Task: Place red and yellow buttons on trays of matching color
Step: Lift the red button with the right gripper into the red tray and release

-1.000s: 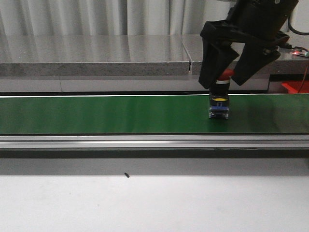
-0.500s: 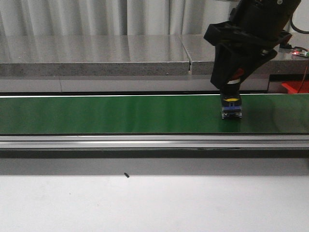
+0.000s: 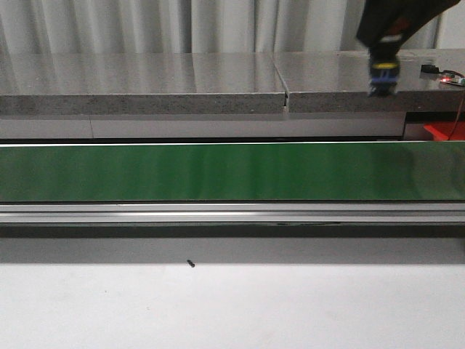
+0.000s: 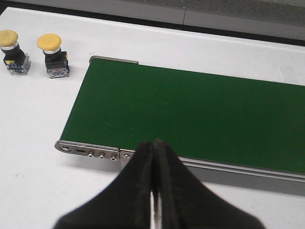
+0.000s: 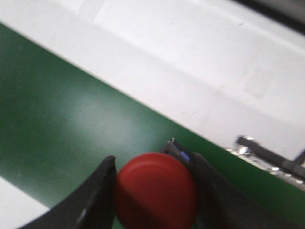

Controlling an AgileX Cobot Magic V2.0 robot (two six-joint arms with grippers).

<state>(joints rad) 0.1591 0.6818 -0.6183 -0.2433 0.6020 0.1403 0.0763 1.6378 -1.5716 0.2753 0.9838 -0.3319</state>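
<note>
My right gripper pinches a red mushroom-cap button above the green conveyor belt; tray placement remains, two yellow-capped buttons wait, left gripper pressed together.

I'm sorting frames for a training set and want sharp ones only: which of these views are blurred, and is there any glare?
Front view: the right gripper with the red button is smeared at the top edge; the belt is sharp with a soft sheen. Right wrist view: blurred throughout, red button included. Left wrist view: crisp, both yellow buttons clear, no glare.
</note>
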